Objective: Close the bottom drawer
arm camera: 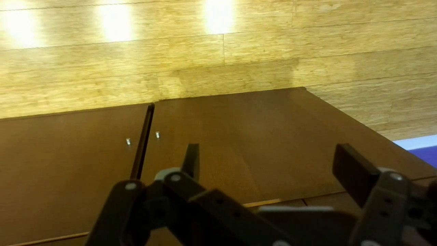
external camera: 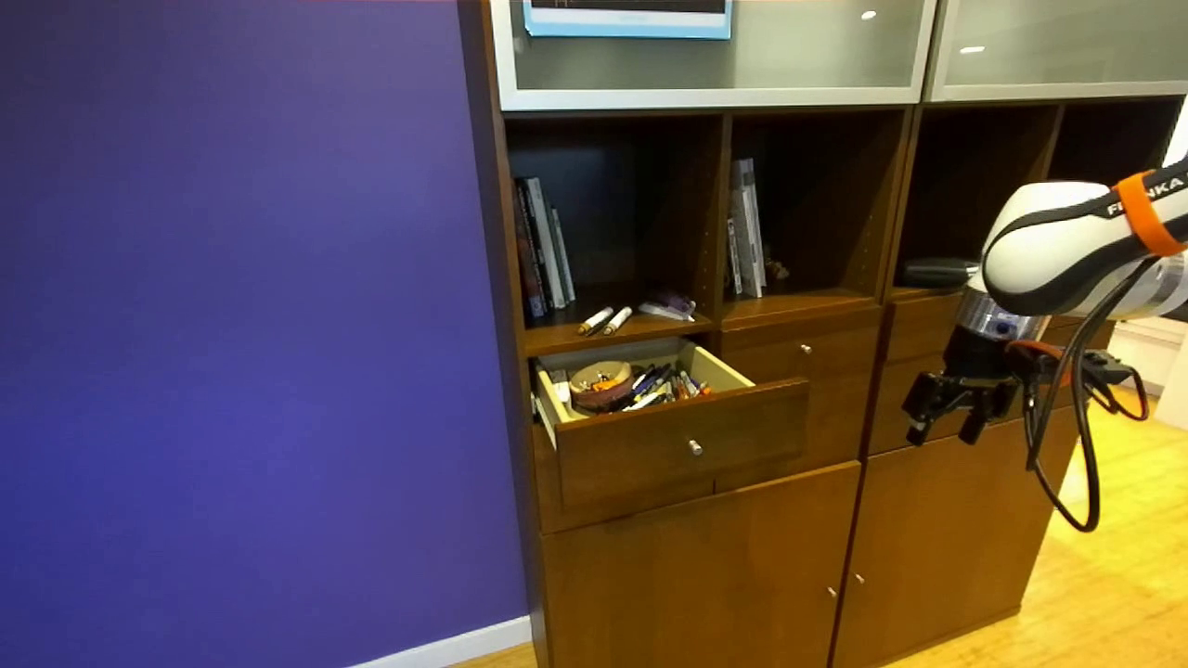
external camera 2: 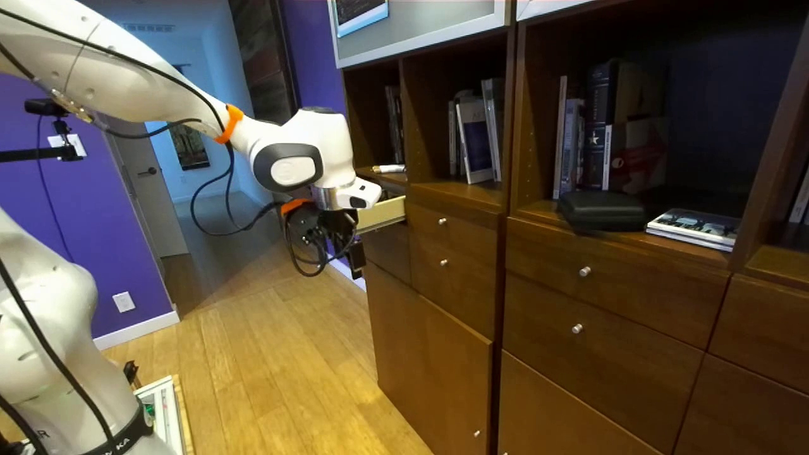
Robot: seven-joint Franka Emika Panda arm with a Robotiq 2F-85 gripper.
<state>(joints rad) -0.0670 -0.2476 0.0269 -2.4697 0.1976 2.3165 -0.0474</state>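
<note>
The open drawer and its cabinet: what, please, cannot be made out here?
Bottom drawer: in an exterior view, mostly behind the open drawer's front.
Blue-edged panel: cut off by the top edge in both exterior views.
Books: in an exterior view, titles too small to read.

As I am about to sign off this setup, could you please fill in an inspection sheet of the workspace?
Surface: the shelf carries two white marker-like sticks.
Job's things: the bottom drawer looks closed, though it is partly hidden; the upper drawer above it is pulled out.
Clutter: pens and a round container lie in the upper drawer.
Grasping part: the hand is open and holds nothing visible.
Cables: black cables hang in loops by the hand.
Surroundings: a purple wall and a wood floor.
</note>
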